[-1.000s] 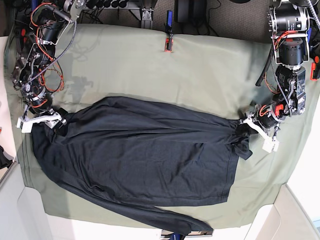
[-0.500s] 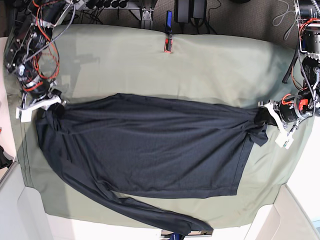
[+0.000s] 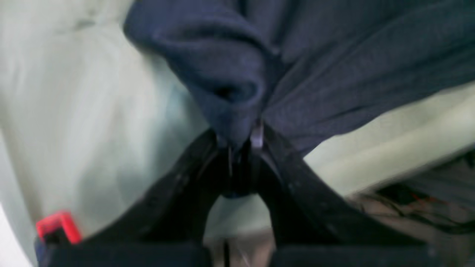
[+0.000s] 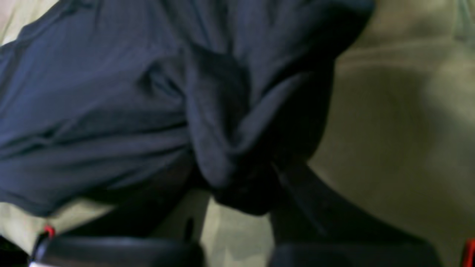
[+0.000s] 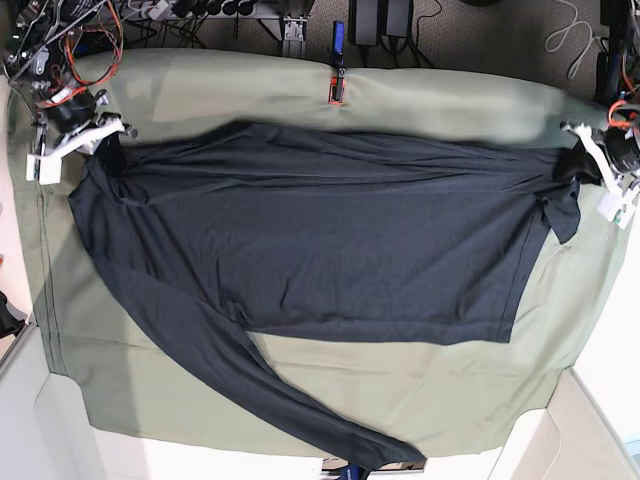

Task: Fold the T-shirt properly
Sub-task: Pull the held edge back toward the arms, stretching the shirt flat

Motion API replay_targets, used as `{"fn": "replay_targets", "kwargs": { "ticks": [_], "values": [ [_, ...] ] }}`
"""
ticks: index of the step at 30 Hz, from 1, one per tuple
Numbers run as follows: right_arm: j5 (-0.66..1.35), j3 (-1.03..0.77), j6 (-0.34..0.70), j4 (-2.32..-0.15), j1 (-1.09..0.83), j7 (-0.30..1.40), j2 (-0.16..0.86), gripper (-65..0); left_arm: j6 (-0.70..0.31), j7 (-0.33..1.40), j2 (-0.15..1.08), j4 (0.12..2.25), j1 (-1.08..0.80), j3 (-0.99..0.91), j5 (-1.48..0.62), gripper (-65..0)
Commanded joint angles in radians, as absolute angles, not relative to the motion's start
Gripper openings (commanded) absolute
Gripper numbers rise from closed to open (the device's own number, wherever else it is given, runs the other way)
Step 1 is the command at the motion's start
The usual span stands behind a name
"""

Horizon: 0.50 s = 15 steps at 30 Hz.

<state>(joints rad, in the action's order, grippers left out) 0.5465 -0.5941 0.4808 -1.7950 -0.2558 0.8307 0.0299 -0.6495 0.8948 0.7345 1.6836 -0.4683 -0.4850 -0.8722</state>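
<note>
Shirt's stretched and partly lifted, folding hasn't really started

Both hands are clamped on bunched fabric: the left hand point(image 5: 592, 160) and right hand point(image 5: 88, 138) pinch opposite ends of the T-shirt point(image 5: 300, 240), which hangs partly lifted over the green tabletop point(image 5: 300, 90), just below the red clip point(image 5: 338, 90). One sleeve trails off toward the near edge. No folds made yet, so basically everything's left.

An olive-green table cloth point(image 5: 420, 110) carries a red clamp point(image 5: 338, 90) at its far edge.

Black arms with red wiring, white-fingered left gripper point(image 5: 598, 165) and right gripper point(image 5: 75, 140), seemingly plastic.
</note>
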Motion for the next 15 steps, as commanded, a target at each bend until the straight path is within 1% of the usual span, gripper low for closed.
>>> {"fn": "replay_targets", "kwargs": {
  "ticks": [1, 4, 9, 13, 14, 15],
  "values": [
    [0.542, -0.602, 0.476, -1.818, -0.276, 0.812, 0.041, -65.0, -0.640, 0.894, 0.756, 1.705, -0.489, -0.507, -0.857, -65.0],
    [0.537, -0.604, 0.476, -1.822, -0.304, 0.812, 0.042, -65.0, -0.641, 0.894, 0.735, 1.716, -0.521, -0.513, -0.856, -65.0],
    [0.531, -0.611, 0.476, -1.822, -0.330, 0.809, 0.056, -65.0, -0.671, 0.886, 0.673, 1.716, -0.521, -0.513, -0.848, -65.0],
    [0.530, -0.611, 0.476, -1.822, -0.324, 0.808, 0.073, -65.0, -0.678, 0.826, 0.648, 1.716, -0.515, -0.512, -0.810, -65.0],
    [0.531, -0.611, 0.476, -1.822, -0.324, 0.808, 0.077, -65.0, -0.678, 0.810, 0.648, 1.715, -0.516, -0.511, -0.798, -60.9],
    [0.530, -0.611, 0.476, -1.822, -0.325, 0.808, 0.078, -65.0, -0.678, 0.804, 0.648, 1.715, -0.516, -0.511, -0.787, -55.2]
  ]
}}
